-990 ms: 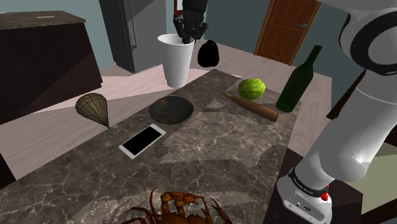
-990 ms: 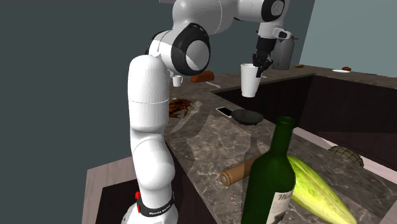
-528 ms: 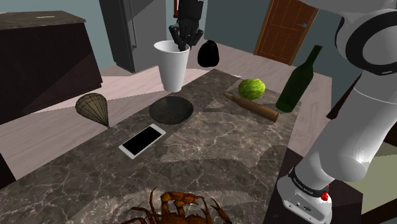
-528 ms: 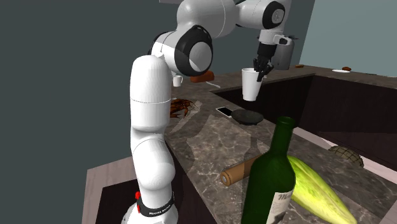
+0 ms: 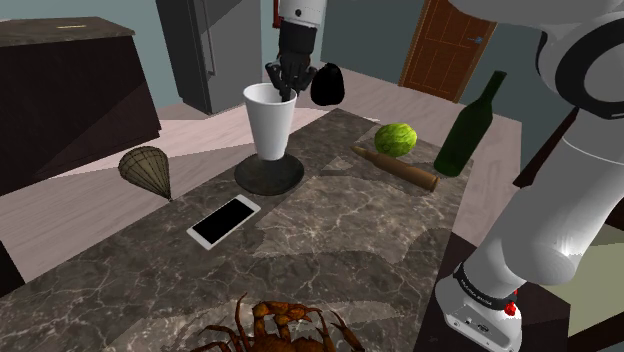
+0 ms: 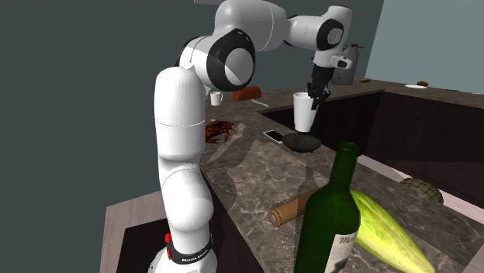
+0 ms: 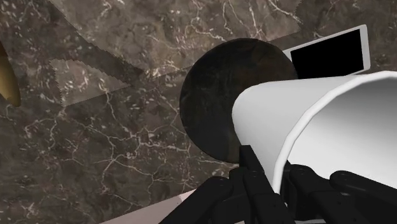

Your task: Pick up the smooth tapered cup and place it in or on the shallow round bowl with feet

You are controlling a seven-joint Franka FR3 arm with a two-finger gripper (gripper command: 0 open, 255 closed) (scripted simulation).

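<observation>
A plain white tapered cup [image 5: 270,122] hangs upright with its narrow base over the middle of the dark shallow round bowl [image 5: 270,177] on the marble counter. My black gripper [image 5: 285,80] comes down from above, shut on the cup's rim on the side towards the shoulder view's right. From the side, the cup [image 6: 303,111] ends right at the bowl [image 6: 301,143] under the gripper [image 6: 316,91]; I cannot tell whether they touch. Along the hand, the cup's wall [image 7: 299,108] sits clasped in the gripper [image 7: 270,181] with the bowl [image 7: 213,95] beneath.
A white phone [image 5: 223,221] lies just in front of the bowl, and an orange crab [image 5: 280,325] sits at the counter's near edge. A ribbed brown shell [image 5: 146,170] stands to the shoulder view's left. Rolling pin [image 5: 397,166], green melon [image 5: 396,138] and green bottle [image 5: 468,128] stand right.
The gripper has carried the cup down and slightly towards the shoulder view's left, from the air behind the bowl to right over the bowl's middle. Its grip stays shut.
</observation>
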